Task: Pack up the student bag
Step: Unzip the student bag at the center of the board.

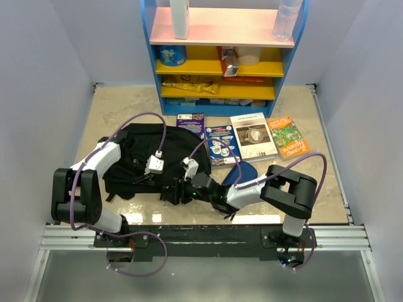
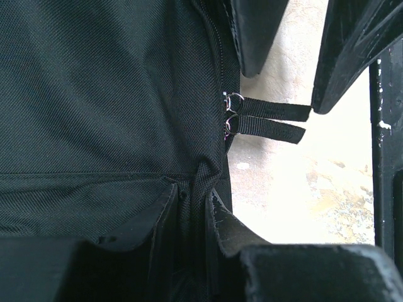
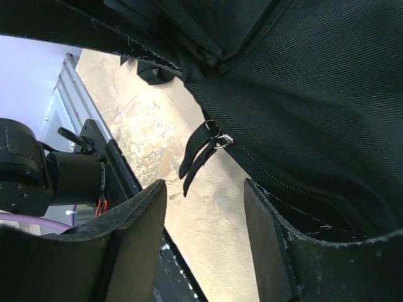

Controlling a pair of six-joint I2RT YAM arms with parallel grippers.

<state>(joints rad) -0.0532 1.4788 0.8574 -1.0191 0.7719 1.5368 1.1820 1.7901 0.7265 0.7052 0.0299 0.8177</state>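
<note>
Student bag: the student bag (image 1: 135, 154) is lying flat on the table (image 1: 315, 189), in front of the left arm, and its near corner is reaching toward the middle.
Left gripper: a fold of the bag fabric is being pinched between the fingers of the left gripper (image 2: 190, 198), just beside the zipper line.
Right gripper: the fingers of the right gripper (image 3: 204, 189) are being held apart, and nothing is being clamped between them.
Key relation: the two zipper pulls (image 3: 203, 151) are hanging from the bag edge straight ahead of the right gripper. The tab ends are just reaching the mouth of the gap, nearer to one finger than to the other.
Long axis: the tabs are lying side by side and pointing away from the bag over bare table, slanted across the gap.
Nearer arm: the right arm is judged nearer to the pulls, as the left one is being occupied by the fabric.
Writing: coloured titles are being shown on the books (image 1: 254, 135) beyond the bag, but no word can be read. No brand is being shown on the bag.
</note>
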